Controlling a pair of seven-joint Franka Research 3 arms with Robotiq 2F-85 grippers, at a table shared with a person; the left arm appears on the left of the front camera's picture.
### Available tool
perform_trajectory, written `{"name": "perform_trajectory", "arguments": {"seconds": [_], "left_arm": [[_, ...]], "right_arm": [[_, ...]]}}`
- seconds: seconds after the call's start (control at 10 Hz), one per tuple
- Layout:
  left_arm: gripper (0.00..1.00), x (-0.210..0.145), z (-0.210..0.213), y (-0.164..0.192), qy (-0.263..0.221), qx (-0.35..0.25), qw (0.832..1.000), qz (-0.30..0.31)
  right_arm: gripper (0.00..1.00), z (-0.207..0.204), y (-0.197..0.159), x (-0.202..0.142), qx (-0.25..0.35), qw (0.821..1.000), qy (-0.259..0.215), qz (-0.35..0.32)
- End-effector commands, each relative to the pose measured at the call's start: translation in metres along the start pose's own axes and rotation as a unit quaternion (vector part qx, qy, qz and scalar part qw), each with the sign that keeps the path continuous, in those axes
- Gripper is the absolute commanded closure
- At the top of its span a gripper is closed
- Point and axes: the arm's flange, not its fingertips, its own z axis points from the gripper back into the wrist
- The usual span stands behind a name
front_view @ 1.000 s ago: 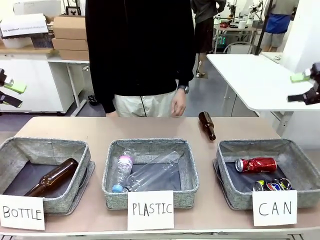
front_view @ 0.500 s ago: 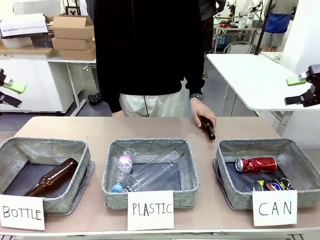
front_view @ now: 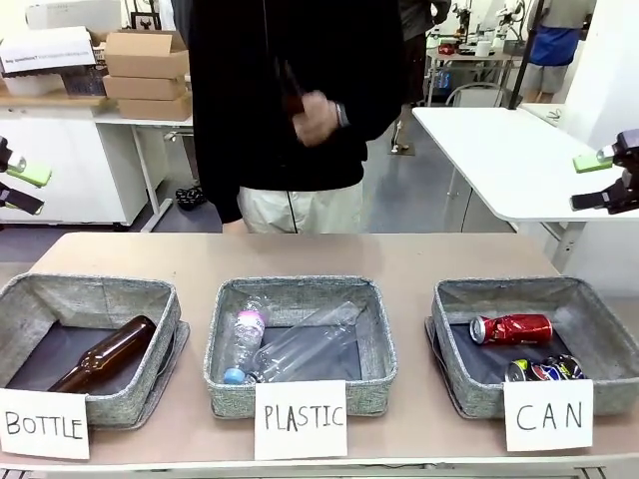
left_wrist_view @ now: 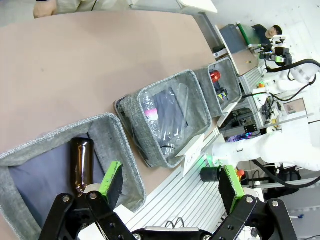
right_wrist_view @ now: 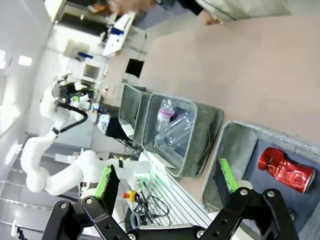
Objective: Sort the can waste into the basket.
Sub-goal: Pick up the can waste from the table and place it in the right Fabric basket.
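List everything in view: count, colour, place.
Baskets: 3, grey fabric, in a row on the table; signed BOTTLE, PLASTIC, CAN.
Signs: 3, white paper, front of each basket.
Cans: 2, in the CAN basket; red can, silver-blue can.
Brown bottle: 1, in the BOTTLE basket.
Clear bottles: at least 2, in the PLASTIC basket.
Table: 1, tan.
Person's hand: raised at chest, holding something dark.
Left gripper: open, empty, far left.
Right gripper: open, empty, far right.

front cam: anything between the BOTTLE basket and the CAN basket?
Only the PLASTIC basket, holding clear plastic bottles; it sits between the BOTTLE basket and CAN basket. Front view shows this.
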Motion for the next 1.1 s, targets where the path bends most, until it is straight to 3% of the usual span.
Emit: {"name": "perform_trajectory", "arguments": {"seconds": [0.0,1.0], "left_arm": [[0.0,-0.0012,0.0018,-0.0002,0.002,-0.002,1.0,-0.011],[0.0,-0.0012,0.0018,-0.0002,0.002,-0.002,1.0,-0.011]], "right_arm": [[0.0,0.0027,0.0034,0.002,-0.005,1.0,0.003,-0.003],[0.0,0.0027,0.0034,0.002,-0.005,1.0,0.003,-0.003]]}}
